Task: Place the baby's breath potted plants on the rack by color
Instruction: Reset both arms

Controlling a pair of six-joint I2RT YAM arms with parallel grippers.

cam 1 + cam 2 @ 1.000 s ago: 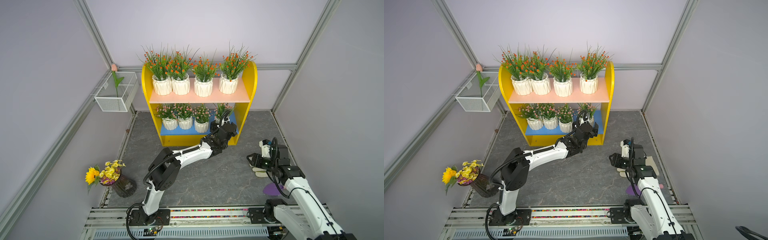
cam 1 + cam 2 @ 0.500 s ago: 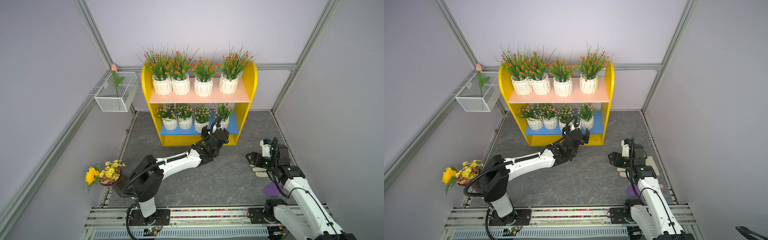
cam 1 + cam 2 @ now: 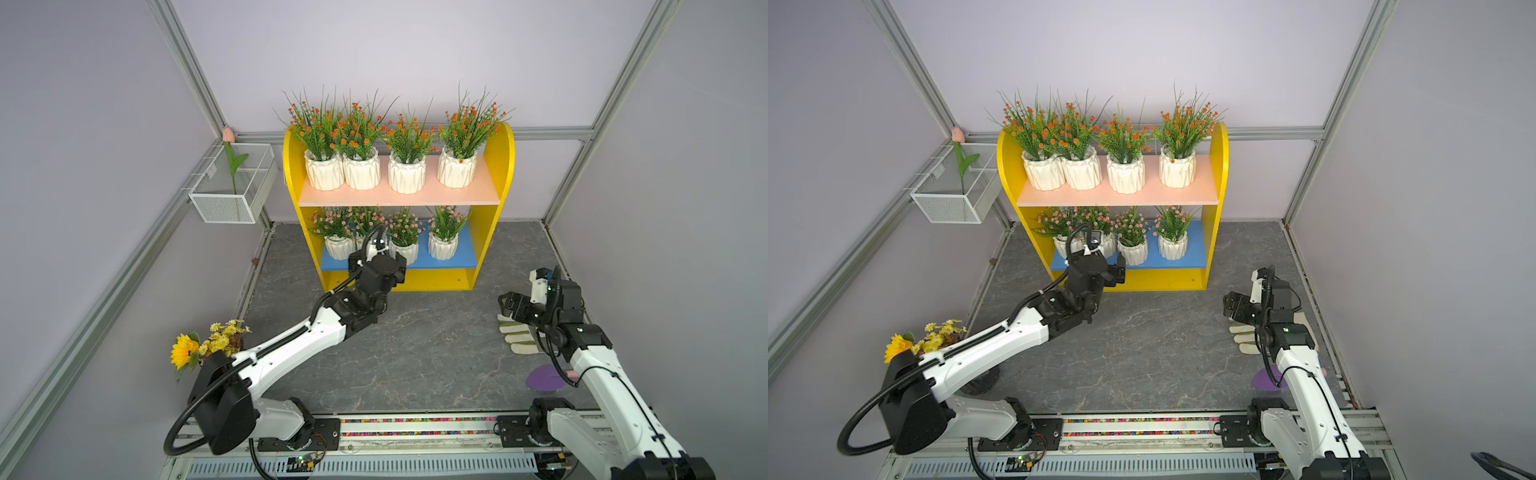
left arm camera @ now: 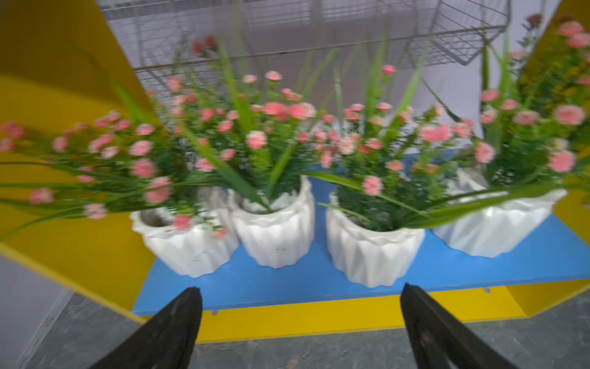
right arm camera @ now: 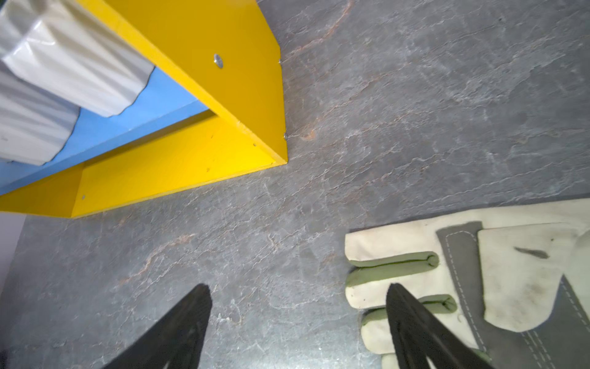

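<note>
White wire basket (image 3: 226, 205) is hanging on the wall frame, far left, w/ a pink tulip stem (image 3: 234, 166) standing in it. Sunflower-daisy bouquet (image 3: 205, 343) is sitting in a dark vase (image 3: 986, 380), near-left corner. Cream & grey work glove (image 3: 517, 338) is lying flat on the grey slab (image 3: 436, 353), right side. Purple disc (image 3: 540, 380) is lying nearer the front, partly hidden.

Glossy white pots (image 4: 274, 236), matt stone-look floor (image 5: 415, 96), cloth glove (image 5: 399, 242).

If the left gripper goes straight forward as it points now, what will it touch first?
Probably the pot of a middle pink plant on the rack's blue lower board; the open left gripper aims there, though depth is unclear.
</note>
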